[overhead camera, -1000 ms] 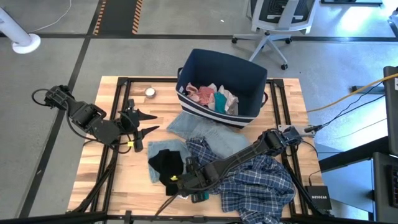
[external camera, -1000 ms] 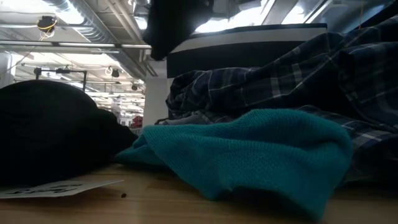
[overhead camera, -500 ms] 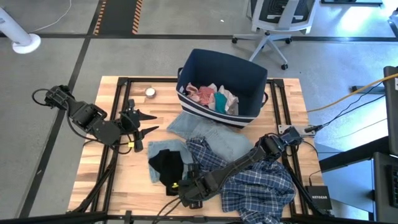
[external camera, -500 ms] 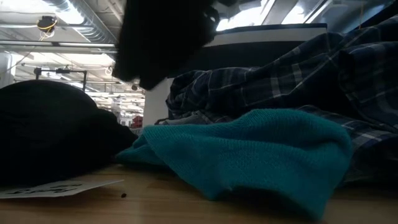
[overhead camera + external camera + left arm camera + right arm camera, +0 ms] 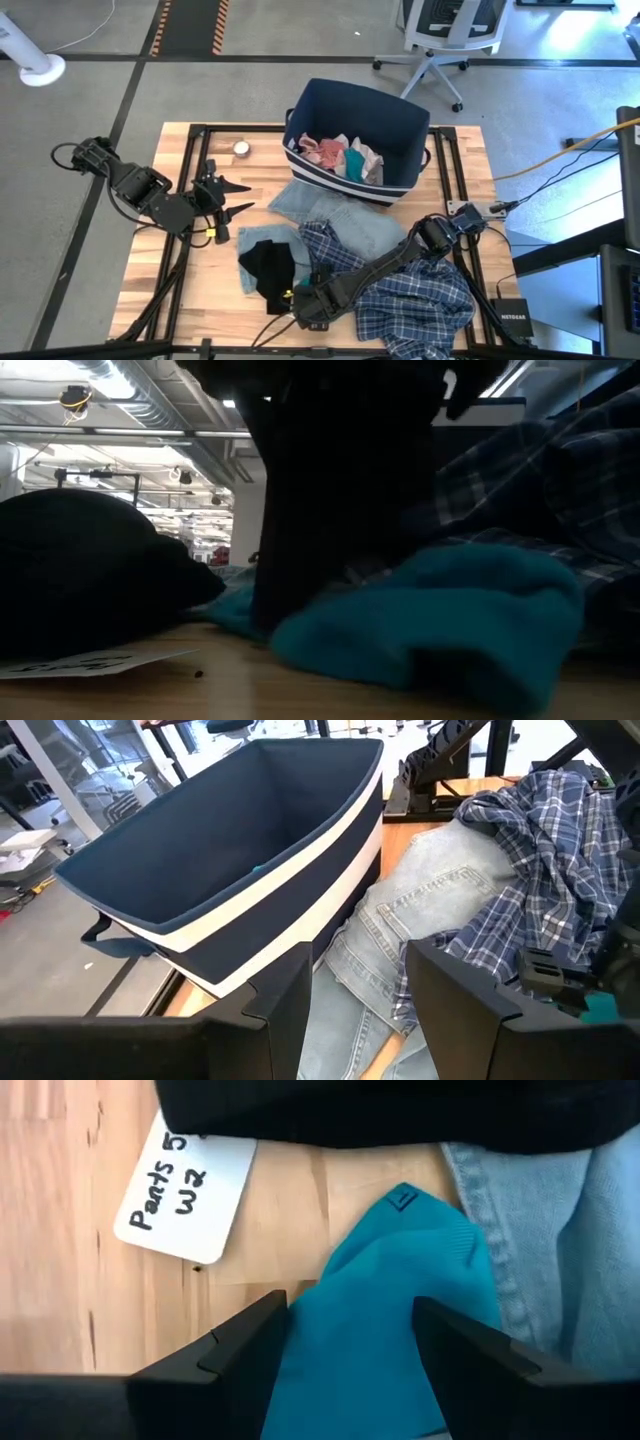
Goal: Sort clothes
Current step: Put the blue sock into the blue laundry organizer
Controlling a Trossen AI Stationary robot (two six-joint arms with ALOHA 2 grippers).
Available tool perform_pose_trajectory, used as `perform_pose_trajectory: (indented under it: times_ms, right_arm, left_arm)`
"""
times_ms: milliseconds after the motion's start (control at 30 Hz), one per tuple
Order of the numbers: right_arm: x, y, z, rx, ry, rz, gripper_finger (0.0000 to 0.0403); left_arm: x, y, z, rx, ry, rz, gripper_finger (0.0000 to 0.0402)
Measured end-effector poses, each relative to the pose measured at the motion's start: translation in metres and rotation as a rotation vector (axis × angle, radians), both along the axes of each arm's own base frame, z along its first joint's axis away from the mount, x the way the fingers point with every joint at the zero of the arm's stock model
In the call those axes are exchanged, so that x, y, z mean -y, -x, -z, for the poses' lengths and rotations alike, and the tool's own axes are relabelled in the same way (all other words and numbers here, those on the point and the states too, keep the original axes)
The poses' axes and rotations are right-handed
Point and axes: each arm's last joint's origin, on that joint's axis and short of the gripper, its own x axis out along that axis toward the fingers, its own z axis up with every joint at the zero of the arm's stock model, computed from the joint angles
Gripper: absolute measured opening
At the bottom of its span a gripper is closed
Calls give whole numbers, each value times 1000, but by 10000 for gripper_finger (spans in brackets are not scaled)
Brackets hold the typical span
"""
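The step in hand looks like picking the teal piece point(image 5: 390, 1295) off the table point(image 5: 180, 270). The right gripper point(image 5: 350, 1342) is down at the near edge, its fingers point(image 5: 235, 1350) apart and straddling the teal cloth, which lies between them but is not yet clamped. In the low view a dark finger point(image 5: 330, 500) stands right at the bunched teal fabric point(image 5: 450, 610).

The black piece point(image 5: 400, 1110) lies just beyond the teal one, the denim point(image 5: 560, 1230) beside it, and a white tag point(image 5: 185, 1185) lies on the wood close by. The plaid shirt point(image 5: 420, 290) is heaped under the right arm.

The next move likely calls for closing on the teal cloth alone, lifting, and carrying it to the bin point(image 5: 330, 105), which already holds pink and teal items.

The left gripper point(image 5: 228, 197) waits at the table's left side, fingers apart, holding nothing.
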Motion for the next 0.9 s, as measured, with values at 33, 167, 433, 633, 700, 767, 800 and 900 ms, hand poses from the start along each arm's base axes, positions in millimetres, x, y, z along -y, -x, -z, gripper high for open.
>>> perform_pose_trajectory:
  times_ms: [33,167,433,633,700,767,800,900]
  right_arm:
    - [0,0,1,-2,1,-1,236]
    - [1,2,4,-17,16,-22,205]
    - [1,2,4,-16,55,-95,52]
    - [0,-2,-14,-1,90,-173,26]
    - [0,-4,-29,9,128,-184,39]
    - [1,-4,-48,21,178,-194,42]
    - [2,-4,-58,31,205,-201,39]
    - [5,-2,-90,64,277,-224,24]
  left_arm:
    - [0,0,0,-4,-1,-1,158]
    - [0,1,1,-7,1,-3,158]
    - [0,1,1,-2,28,-13,158]
    - [-1,2,5,-31,58,-5,158]
    - [-1,3,6,-37,65,-12,158]
    - [-1,3,5,-36,67,-12,158]
    - [-1,3,6,-36,67,-12,158]
    - [-1,3,5,-39,55,-5,158]
